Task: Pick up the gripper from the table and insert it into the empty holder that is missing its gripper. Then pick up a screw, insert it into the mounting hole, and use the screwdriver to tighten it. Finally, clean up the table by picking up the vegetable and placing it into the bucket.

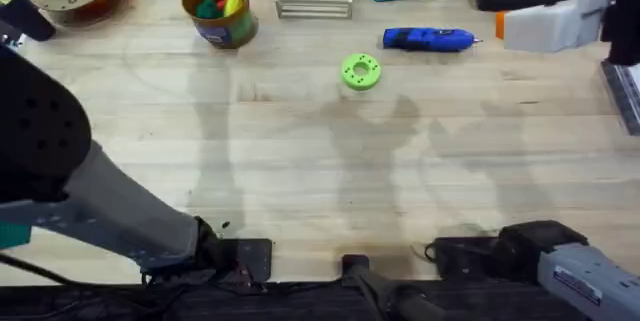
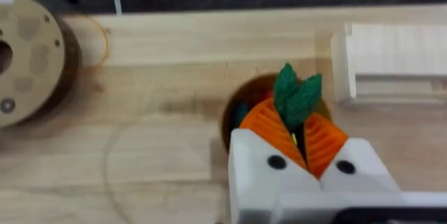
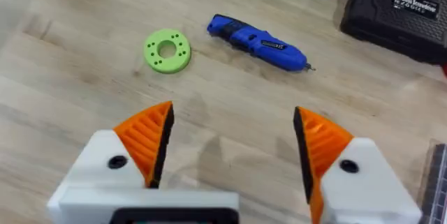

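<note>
Your left claw (image 2: 305, 144) is clamped on the small dark green knobbly toy vegetable (image 2: 296, 96) directly above the round orange-yellow bucket (image 1: 221, 11) on the wooden tabletop (image 1: 320, 161), only the release remaining, while your right claw (image 3: 234, 144) hangs wide.

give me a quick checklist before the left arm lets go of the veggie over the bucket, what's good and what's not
1. Vegetable held: ok. The left gripper is shut on the vegetable, green leaves sticking out above the pads.
2. Gripper over the bucket: ok. In the left wrist view the bucket rim sits directly behind the fingers.
3. Room in the bucket: cannot tell. The overhead view shows green and yellow pieces already inside the bucket.
4. Right gripper out of the way: ok. It is open, over bare table.
5. Screwdriver and lime-green disc away from the drop: ok. Both lie to the bucket's right.
</note>
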